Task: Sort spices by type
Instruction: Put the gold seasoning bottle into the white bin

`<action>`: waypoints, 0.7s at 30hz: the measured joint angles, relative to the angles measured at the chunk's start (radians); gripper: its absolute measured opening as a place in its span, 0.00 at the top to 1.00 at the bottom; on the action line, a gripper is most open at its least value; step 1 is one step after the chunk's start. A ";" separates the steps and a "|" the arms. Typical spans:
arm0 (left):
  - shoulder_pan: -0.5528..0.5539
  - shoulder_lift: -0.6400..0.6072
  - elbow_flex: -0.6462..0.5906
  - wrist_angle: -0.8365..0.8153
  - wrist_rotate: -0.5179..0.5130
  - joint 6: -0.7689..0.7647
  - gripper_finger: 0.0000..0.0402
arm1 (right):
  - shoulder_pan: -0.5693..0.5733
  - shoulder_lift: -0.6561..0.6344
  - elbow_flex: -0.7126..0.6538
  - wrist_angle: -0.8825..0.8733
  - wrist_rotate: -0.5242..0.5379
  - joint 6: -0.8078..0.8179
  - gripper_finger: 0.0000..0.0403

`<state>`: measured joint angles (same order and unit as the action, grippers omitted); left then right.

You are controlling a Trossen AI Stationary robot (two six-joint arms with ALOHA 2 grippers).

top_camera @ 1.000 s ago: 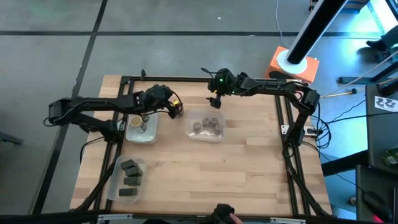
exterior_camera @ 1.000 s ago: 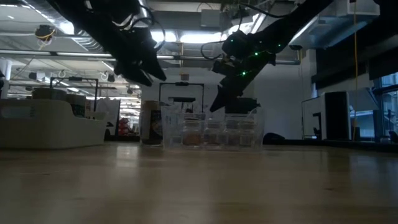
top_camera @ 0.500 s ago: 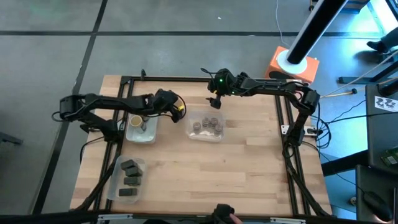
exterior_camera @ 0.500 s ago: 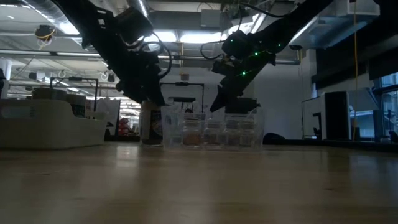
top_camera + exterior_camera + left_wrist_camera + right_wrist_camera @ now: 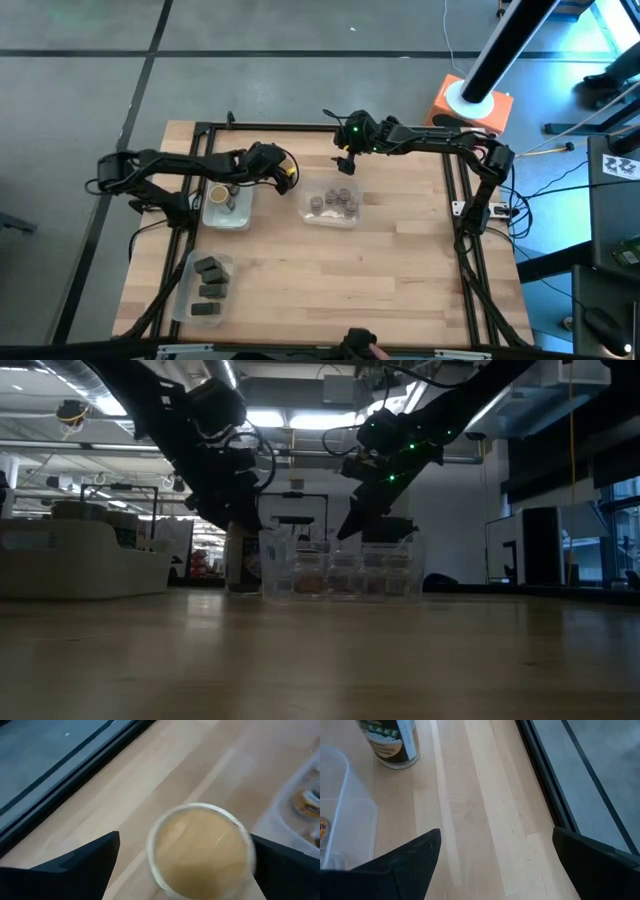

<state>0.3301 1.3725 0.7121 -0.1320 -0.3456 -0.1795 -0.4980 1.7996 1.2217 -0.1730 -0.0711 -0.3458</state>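
A tan-topped cylindrical jar [image 5: 200, 847] stands upright on the table between two clear trays, also in the high view [image 5: 286, 176] and the low view [image 5: 240, 560]. My left gripper [image 5: 185, 837] is open and low over it, one finger on either side of its lid; I see no touch. My right gripper [image 5: 346, 165] is open and hovers above the far edge of the middle tray [image 5: 312, 217], which holds several squat round jars [image 5: 333, 203]. Its wrist view shows the same labelled jar [image 5: 390, 740]. Another tan-topped jar [image 5: 217, 193] stands in the left tray [image 5: 243, 219].
A third clear tray [image 5: 186, 300] near the table's near left corner holds four dark grey packets [image 5: 208, 290]. Bare wood lies across the middle and right of the table [image 5: 400, 270]. A black frame rail [image 5: 555, 795] runs along the table's far edge.
My left gripper has moved down over the lone tan-topped jar, and has stayed there for the last half second. The right arm has kept still.
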 joint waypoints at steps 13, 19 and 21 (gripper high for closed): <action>0.006 0.039 0.000 0.023 0.005 -0.049 0.35 | 0.000 0.000 0.000 -0.002 0.000 0.000 0.06; -0.008 0.007 -0.001 0.002 0.005 -0.042 0.36 | 0.000 0.000 0.000 -0.002 0.000 0.000 0.06; -0.018 -0.024 -0.001 -0.001 0.005 -0.042 0.36 | 0.000 0.000 0.000 -0.003 0.000 0.000 0.06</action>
<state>0.3122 1.3482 0.7113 -0.1326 -0.3402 -0.2211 -0.4980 1.7996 1.2217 -0.1756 -0.0711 -0.3454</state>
